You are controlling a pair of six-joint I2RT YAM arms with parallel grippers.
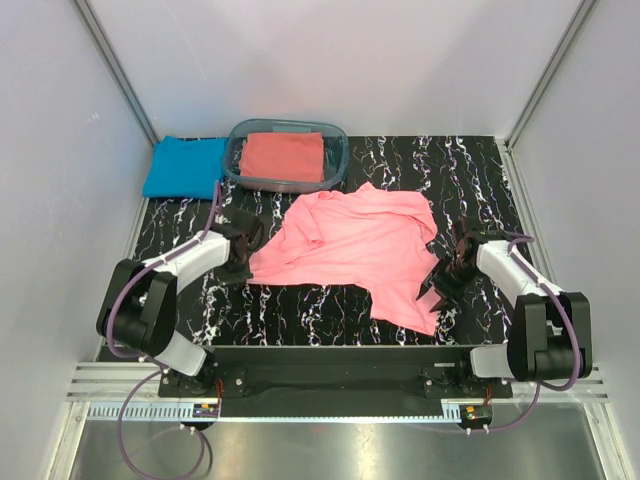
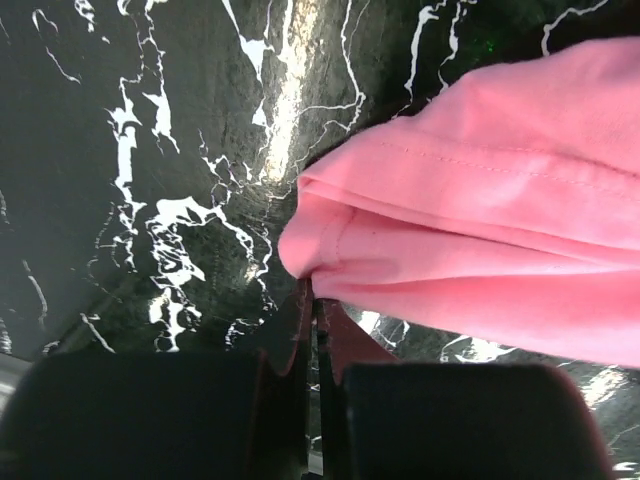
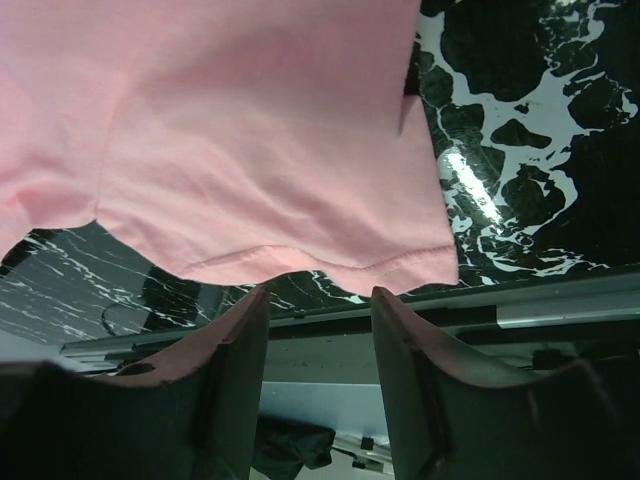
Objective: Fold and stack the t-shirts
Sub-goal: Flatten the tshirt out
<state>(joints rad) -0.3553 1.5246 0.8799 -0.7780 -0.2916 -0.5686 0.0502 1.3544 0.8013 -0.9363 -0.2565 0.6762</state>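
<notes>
Pink t-shirt [image 1: 350,245] lies rumpled on the black marbled table [image 1: 480,170]. Left gripper [image 2: 312,305]: jaws pressed together, pinching its folded edge. Right gripper [image 3: 318,300]: jaws spread beside the hem.

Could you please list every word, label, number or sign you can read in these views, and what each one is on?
No readable text in any view.
The pink t-shirt, coral-red t-shirt and blue t-shirt show no print.
The table has only white veining.
The small orange parts at the arm bases are too small to read.
</notes>
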